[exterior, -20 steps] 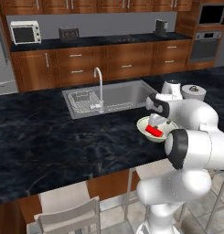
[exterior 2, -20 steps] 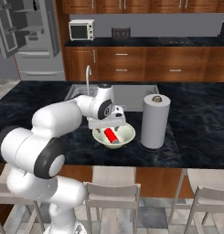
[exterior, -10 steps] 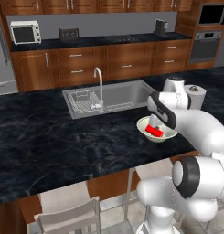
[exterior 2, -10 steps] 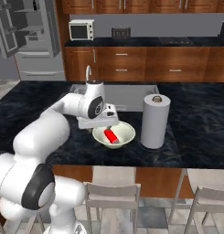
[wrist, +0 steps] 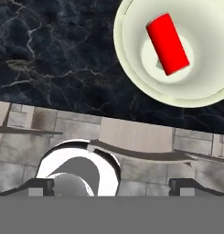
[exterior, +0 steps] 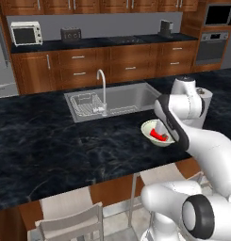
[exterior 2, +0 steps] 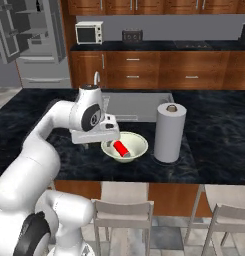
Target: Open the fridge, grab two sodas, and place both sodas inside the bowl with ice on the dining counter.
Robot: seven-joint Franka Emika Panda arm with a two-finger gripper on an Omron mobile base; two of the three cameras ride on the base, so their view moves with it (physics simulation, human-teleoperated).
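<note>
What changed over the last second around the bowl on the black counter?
The arm swung the open gripper back from over the pale cream-green bowl toward the counter's near edge, empty. The red soda can stayed lying in the bowl; the white paper-towel roll stayed upright beside it.

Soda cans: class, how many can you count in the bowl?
1. A red soda can lies on its side in the bowl on the dining counter; a small greyish piece shows beside it.

Stone, steel and glaze

By the claw (wrist: 111, 185): glossy black marbled counter (exterior: 65, 146), smooth cream bowl (wrist: 131, 68), matt red can (wrist: 167, 43); beyond, brushed steel sink (exterior: 117, 100), paper roll (exterior 2: 169, 132).
</note>
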